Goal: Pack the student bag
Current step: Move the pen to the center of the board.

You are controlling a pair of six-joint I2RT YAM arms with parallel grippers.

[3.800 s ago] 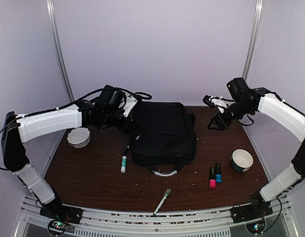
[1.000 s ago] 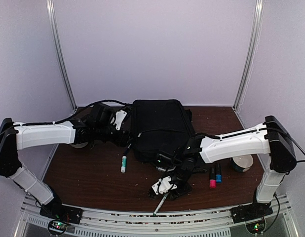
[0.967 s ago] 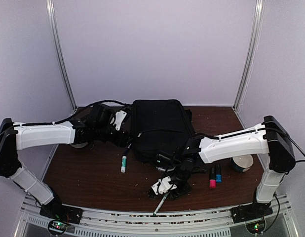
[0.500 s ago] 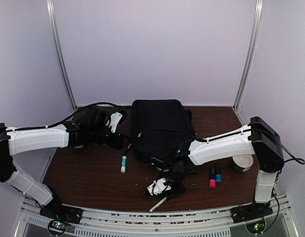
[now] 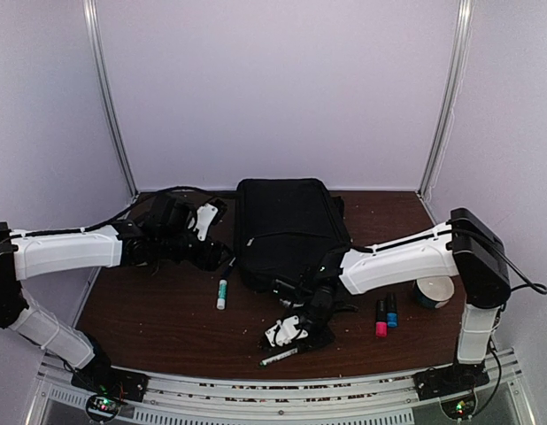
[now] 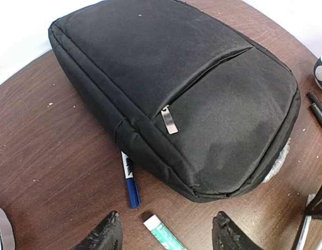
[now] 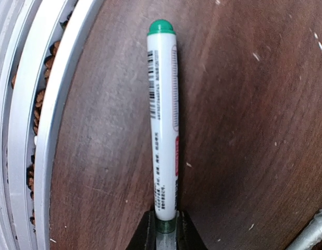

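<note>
A robotics lab booth: plain pale walls [image 5: 282, 88] with aluminium corner posts [image 5: 106, 88] enclose a brown wooden tabletop [image 5: 158, 310] edged by a slotted metal rail [image 5: 256, 390]

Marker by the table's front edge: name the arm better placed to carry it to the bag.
Right. The right gripper pinches the marker by its end; the left gripper hangs open beside the bag, away from that marker.

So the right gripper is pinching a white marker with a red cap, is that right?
Not quite. The right gripper does pinch the white marker, but its cap is green, not red. The right wrist view shows it.
</note>
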